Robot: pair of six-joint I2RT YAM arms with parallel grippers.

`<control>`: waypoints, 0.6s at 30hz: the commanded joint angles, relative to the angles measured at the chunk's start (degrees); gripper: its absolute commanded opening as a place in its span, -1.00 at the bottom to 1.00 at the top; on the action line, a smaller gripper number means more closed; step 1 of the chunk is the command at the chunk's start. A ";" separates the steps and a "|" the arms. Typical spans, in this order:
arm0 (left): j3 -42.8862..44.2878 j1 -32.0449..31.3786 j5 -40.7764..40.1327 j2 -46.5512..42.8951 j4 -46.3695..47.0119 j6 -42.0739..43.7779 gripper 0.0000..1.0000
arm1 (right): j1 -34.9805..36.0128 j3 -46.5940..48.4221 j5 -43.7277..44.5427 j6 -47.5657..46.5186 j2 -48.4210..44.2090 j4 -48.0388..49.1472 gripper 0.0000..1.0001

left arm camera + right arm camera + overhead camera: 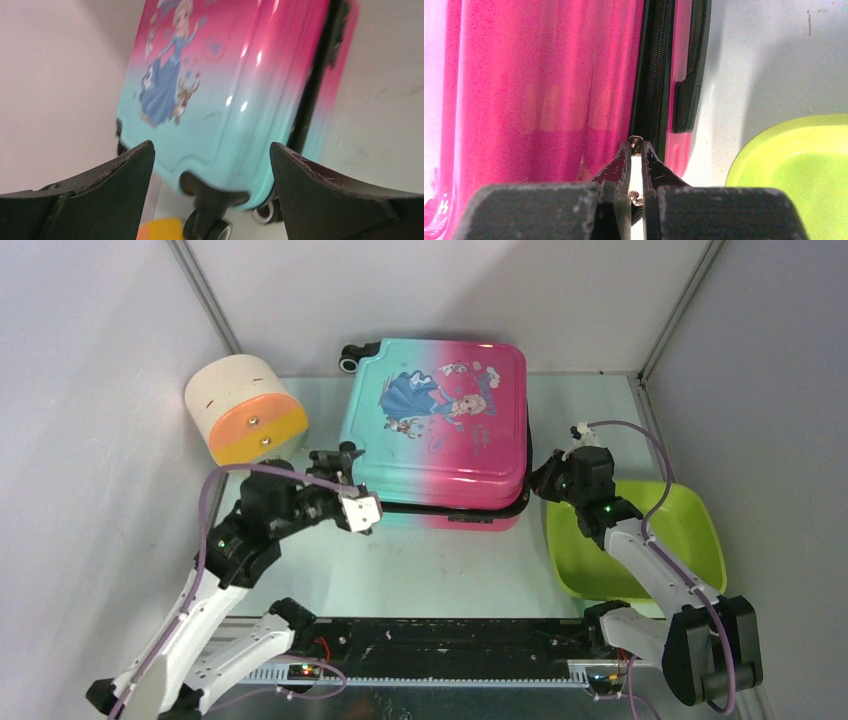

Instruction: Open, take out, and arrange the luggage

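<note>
The luggage lies flat at the back middle of the table, printed shell up, teal on the left, pink on the right, wheels at its left end. Its lid looks shut along the near edge. My right gripper is at its right side, shut on the metal zipper pull in the black zip seam between the pink shells. My left gripper is open and empty near the case's near-left corner; its view shows the teal shell and a black wheel between its fingers.
A cream-and-orange cylinder stands at the back left, close to the left arm. A lime-green tub sits at the right, under the right arm; it also shows in the right wrist view. White walls close in the sides and back.
</note>
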 commanded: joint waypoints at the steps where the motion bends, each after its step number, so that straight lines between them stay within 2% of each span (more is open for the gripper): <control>1: -5.64 -11.64 -1.75 -1.01 10.23 -14.23 0.83 | 1.24 -0.81 -5.08 1.57 -1.54 -3.72 -1.00; 3: -8.30 -15.60 -3.70 0.71 13.35 -15.61 0.84 | 0.92 -0.81 -5.42 1.59 -1.79 -3.38 -1.00; 5: -10.01 -22.79 -6.36 4.19 16.56 -15.51 0.83 | 0.46 -0.81 -5.77 1.58 -1.99 -3.19 -1.00; 7: -10.96 -26.38 -8.70 8.59 20.85 -15.11 0.81 | -0.13 -0.81 -6.09 1.66 -2.44 -3.44 -1.00; 12: -10.70 -28.10 -10.54 20.86 30.50 -14.37 0.76 | -0.85 -0.81 -7.17 1.68 -3.32 -3.49 -1.00; 16: -8.70 -28.07 -10.67 28.35 32.91 -13.41 0.71 | -1.90 -0.79 -8.00 1.47 -3.60 -3.41 -1.00; 18: -7.43 -28.05 -9.30 31.15 32.14 -12.80 0.60 | -2.31 -0.80 -8.40 1.27 -3.59 -3.37 -1.00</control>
